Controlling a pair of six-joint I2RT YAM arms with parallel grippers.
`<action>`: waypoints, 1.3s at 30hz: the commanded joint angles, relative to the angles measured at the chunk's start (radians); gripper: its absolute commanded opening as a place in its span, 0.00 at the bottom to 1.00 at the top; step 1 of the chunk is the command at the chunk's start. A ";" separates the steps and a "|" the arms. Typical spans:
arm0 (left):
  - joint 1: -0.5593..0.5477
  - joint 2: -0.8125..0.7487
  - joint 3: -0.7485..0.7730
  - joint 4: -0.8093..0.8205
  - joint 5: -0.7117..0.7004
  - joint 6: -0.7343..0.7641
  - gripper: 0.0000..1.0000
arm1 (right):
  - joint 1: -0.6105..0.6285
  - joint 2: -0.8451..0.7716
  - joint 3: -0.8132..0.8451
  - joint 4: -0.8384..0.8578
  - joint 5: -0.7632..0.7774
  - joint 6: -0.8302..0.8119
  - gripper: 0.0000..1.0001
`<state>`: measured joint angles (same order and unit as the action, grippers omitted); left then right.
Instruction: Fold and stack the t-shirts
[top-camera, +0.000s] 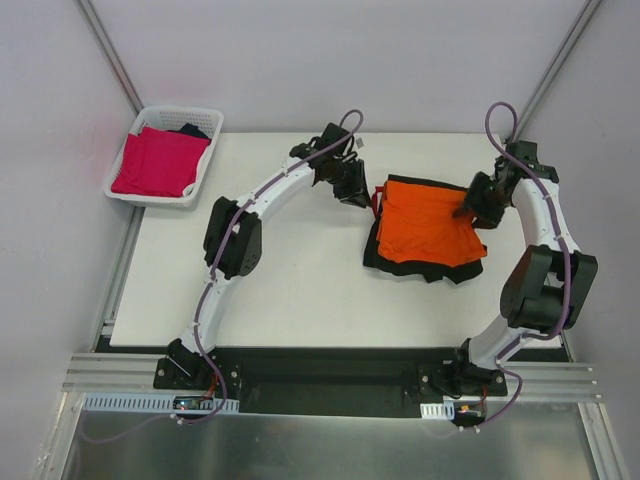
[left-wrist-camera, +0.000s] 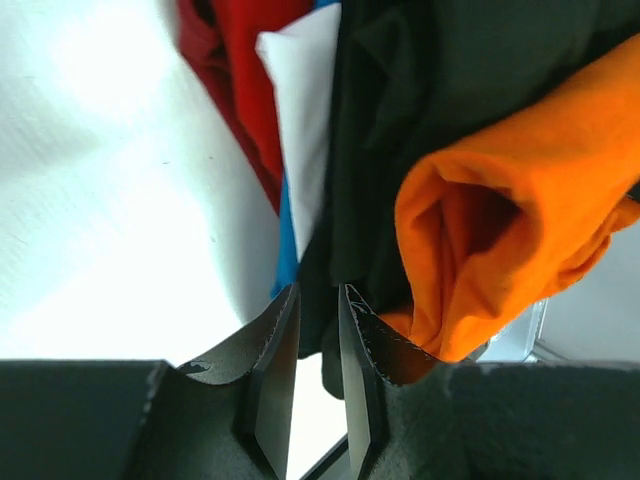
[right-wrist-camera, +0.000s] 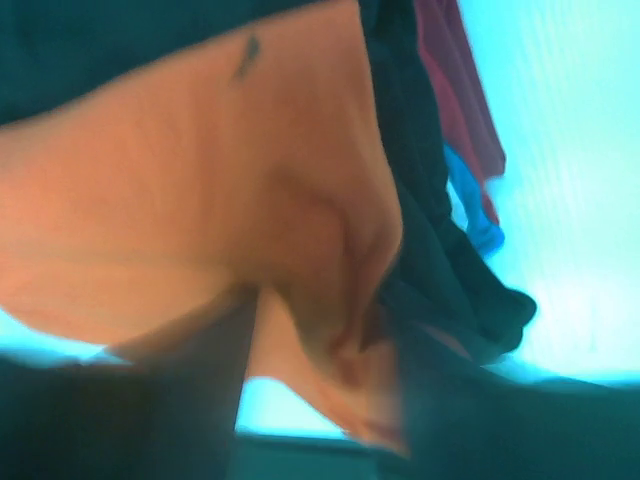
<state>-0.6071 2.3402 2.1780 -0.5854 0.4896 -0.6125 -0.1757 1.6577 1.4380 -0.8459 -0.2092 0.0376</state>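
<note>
A bright orange t-shirt (top-camera: 425, 230) lies roughly folded on a black t-shirt over a red one (top-camera: 420, 270) at the table's centre right. My left gripper (top-camera: 355, 192) is at the pile's left edge. In the left wrist view its jaws (left-wrist-camera: 318, 292) are nearly closed with black cloth (left-wrist-camera: 390, 120) between them, and an orange sleeve fold (left-wrist-camera: 520, 180) hangs just to the right. My right gripper (top-camera: 478, 208) is at the orange shirt's right edge. In the blurred right wrist view (right-wrist-camera: 325, 310) a fold of orange cloth (right-wrist-camera: 180, 180) sits between its fingers.
A white lattice basket (top-camera: 180, 112) stands off the table's far left corner, holding a magenta-pink shirt (top-camera: 158, 160) and a dark one (top-camera: 192, 130). White, blue and red cloth shows at the pile's left edge.
</note>
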 joint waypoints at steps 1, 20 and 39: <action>0.003 0.013 0.039 -0.021 0.030 0.016 0.22 | -0.013 -0.012 0.012 0.056 0.037 0.007 0.78; 0.001 -0.168 -0.073 -0.021 0.003 0.008 0.22 | 0.038 -0.168 0.072 0.087 -0.071 0.074 0.40; 0.000 -0.449 -0.431 -0.021 -0.033 0.043 0.18 | 0.309 0.243 0.078 0.232 -0.101 0.133 0.01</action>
<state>-0.6022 1.9903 1.8000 -0.5991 0.4629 -0.5900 0.1097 1.8069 1.4750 -0.6651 -0.2790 0.1520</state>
